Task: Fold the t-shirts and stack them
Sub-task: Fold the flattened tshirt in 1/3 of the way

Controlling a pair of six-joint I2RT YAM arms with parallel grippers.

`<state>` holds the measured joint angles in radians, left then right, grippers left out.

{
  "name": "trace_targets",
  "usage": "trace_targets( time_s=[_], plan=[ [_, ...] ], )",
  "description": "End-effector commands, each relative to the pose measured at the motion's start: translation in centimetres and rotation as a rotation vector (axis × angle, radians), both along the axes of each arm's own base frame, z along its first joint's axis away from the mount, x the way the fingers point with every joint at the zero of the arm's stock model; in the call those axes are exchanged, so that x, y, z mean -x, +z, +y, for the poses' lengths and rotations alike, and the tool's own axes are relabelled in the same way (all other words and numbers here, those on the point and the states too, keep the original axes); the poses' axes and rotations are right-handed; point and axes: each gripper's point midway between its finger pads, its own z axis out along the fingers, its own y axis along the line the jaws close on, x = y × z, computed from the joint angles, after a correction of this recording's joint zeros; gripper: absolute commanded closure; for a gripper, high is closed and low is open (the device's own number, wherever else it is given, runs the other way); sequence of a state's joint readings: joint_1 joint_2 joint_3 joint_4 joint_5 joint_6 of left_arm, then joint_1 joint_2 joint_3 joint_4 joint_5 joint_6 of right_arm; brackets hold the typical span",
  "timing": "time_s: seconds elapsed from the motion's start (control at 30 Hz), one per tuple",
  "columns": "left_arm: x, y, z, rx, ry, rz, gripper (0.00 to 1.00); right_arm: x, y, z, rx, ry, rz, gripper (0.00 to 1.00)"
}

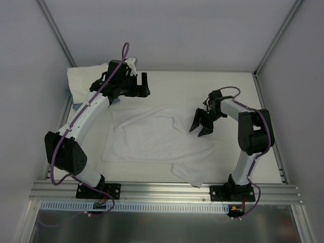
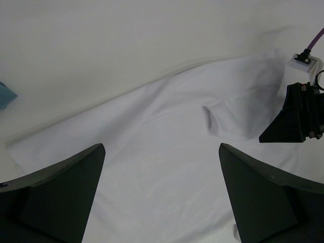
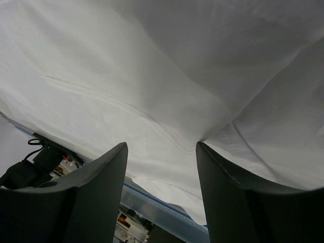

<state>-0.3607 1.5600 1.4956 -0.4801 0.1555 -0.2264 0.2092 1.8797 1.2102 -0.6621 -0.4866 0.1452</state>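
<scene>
Mid-worktop [image 1: 217,86], spread flat and partly doubled over: one white t-shirt [image 1: 152,142]. Low over its right part, right claw [image 1: 198,132], parted, nothing pinched. Near its far-left edge, left claw [image 1: 140,86], agape, empty. Risks nipping one layer only, then dragging everything crooked, given thin cloth and a one-sided pull.

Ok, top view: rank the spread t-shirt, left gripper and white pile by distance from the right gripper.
1. The spread t-shirt, right beneath the right gripper.
2. The left gripper, far side, left of centre.
3. The white pile, far-left corner.
</scene>
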Motion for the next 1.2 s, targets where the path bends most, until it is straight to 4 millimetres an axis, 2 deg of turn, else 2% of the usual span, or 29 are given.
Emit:
trace_targets(
  time_s=[0.0,0.8,1.0,1.1,1.17],
  plan=[
    [-0.4,1.9,-0.5,-0.001,-0.022,-0.048,0.01,-0.1,0.6,0.5,-0.008,0.015,0.008,0.4],
    [-0.6,1.3,-0.8,0.002,-0.038,-0.034,0.01,2.1,-0.1,-0.6,0.036,0.026,0.035,0.41],
    [-0.3,1.3,-0.8,-0.001,-0.043,-0.034,0.01,2.0,-0.5,-0.6,0.04,0.016,0.032,0.48],
    [-0.2,1.4,-0.7,-0.001,-0.043,-0.037,0.01,1.9,-0.6,-0.6,0.037,0.014,0.029,0.6],
    [-0.1,1.4,-0.6,-0.005,-0.046,-0.04,0.01,1.8,-0.8,-0.5,0.038,0.013,0.032,0.63]
  ],
)
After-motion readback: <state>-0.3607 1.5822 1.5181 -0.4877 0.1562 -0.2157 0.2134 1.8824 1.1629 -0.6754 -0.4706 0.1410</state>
